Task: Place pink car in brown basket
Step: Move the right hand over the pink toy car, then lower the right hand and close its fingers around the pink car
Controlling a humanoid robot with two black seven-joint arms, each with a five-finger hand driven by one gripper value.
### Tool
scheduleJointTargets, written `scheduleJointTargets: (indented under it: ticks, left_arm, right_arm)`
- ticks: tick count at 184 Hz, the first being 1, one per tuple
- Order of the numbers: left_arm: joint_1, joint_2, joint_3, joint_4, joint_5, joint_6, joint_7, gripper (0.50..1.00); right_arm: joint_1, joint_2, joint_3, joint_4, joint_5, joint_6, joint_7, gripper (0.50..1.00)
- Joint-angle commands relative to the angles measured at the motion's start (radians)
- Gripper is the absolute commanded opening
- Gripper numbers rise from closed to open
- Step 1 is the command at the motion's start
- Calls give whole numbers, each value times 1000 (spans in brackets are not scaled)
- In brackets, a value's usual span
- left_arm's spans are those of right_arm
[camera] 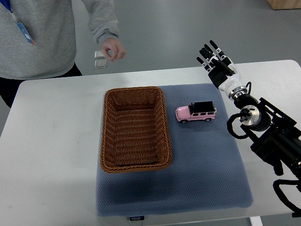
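Pink against the blue-grey mat (202,165), the car (196,112) sits on its wheels below and to the left of the right hand (214,59), well apart from it and just beside the right wall of the brown basket (135,128), without touching the wicker. The hand hangs above the far edge of the table (51,141) with its fingers (207,52) straight and spread, empty, nothing gripped. The left arm is not in view. A person (42,33) stands beyond the far left corner, one hand (113,49) loosely curled over the floor, clear of the work. The car's long axis runs across the picture, roughly square to the basket's long side, with the roofed cabin toward the hand's side and what looks like the bonnet toward the basket. Risk lies mainly in the approach: a toy on free wheels would likely roll toward or away from the basket if the fingers nudge an end rather than close across its flanks. A grip on the smooth roof alone could slip, and a low carry could catch the basket's raised rim.
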Motion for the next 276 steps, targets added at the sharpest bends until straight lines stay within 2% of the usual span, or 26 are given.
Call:
scheduleJointTargets:
  ticks: [1,51,72,86,95,96,116,145,176,217,276]
  left_arm:
    - [0,0,0,0,0,0,0,1000]
    - [-8,0,-2,0,0,0,-2,1000]
    - [-8,0,0,1,-2,0,0,1000]
    - [-8,0,0,1,0,0,0,1000]
    - [-8,0,0,1,0,0,0,1000]
    - [-8,0,-1,1,-2,0,0,1000]
    - [-8,0,-2,1,-2,0,0,1000]
    - [-8,0,-2,3,-2,0,0,1000]
    - [-8,0,-2,1,-2,0,0,1000]
    - [-8,0,-2,1,0,0,0,1000]
    - [-8,0,-2,3,-2,0,0,1000]
  right_arm:
    - [0,-2,0,0,-1,0,-2,911]
    - [12,-17,-62,2,-12,6,-2,911]
    - [63,-46,-155,2,-87,78,-6,909]
    - [110,-113,-258,3,-213,98,-26,909]
    - [110,-114,-258,3,-213,98,-26,909]
    - [156,-162,-337,20,-326,106,-32,909]
    - [271,-268,-500,84,-566,129,-54,909]
    - [417,-373,-752,212,-893,172,-81,909]
    - [462,-376,-868,245,-959,143,-114,907]
    - [407,-359,-878,245,-959,74,-121,907]
    - [345,-339,-879,244,-965,29,-124,905]
